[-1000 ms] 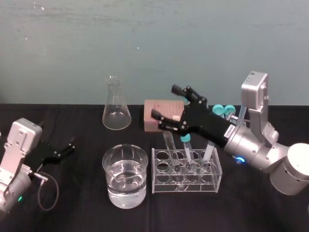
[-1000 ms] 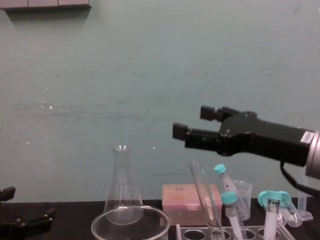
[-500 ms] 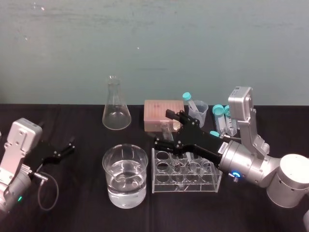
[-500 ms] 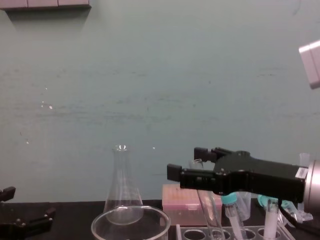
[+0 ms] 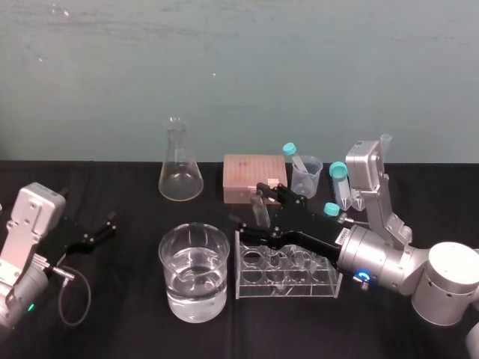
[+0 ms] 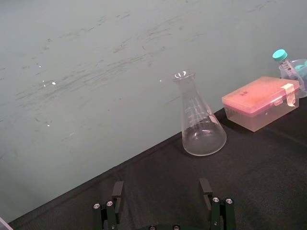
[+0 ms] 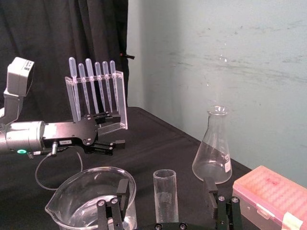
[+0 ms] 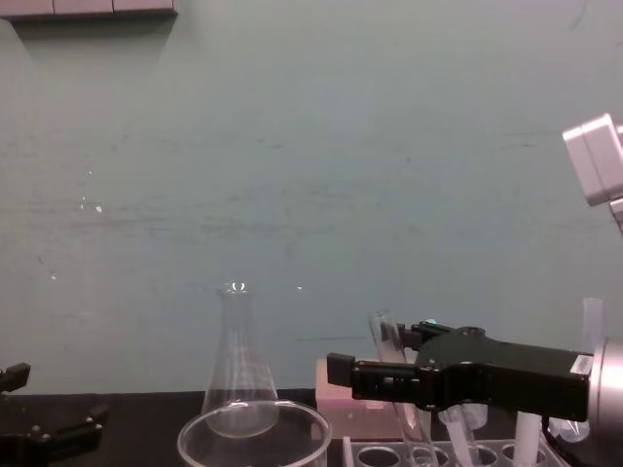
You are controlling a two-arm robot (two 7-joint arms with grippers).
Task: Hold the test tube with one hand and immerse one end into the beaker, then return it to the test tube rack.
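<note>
From the head: poised with right gripper (image 5: pixel 253 206) fingers wide, astride the test tube (image 5: pixel 258 212) standing between them in the test tube rack (image 5: pixel 288 292); beaker (image 5: pixel 171 262) just outside them. Left gripper (image 5: pixel 99 230) parked, fingers apart.

From the right wrist: centred between the fingers. Close gently on the glass, then lift straight.

From the chest: black worktop (image 8: pixel 146 420), teal wall (image 8: pixel 292 146).

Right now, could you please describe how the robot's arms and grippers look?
Both arms are silver-grey, with rounded joints and boxy silver wrist modules. The left gripper and right gripper are black with flat fingers. A grey cable loops beside the left arm, which has a green light; the right arm shows a blue one.
</note>
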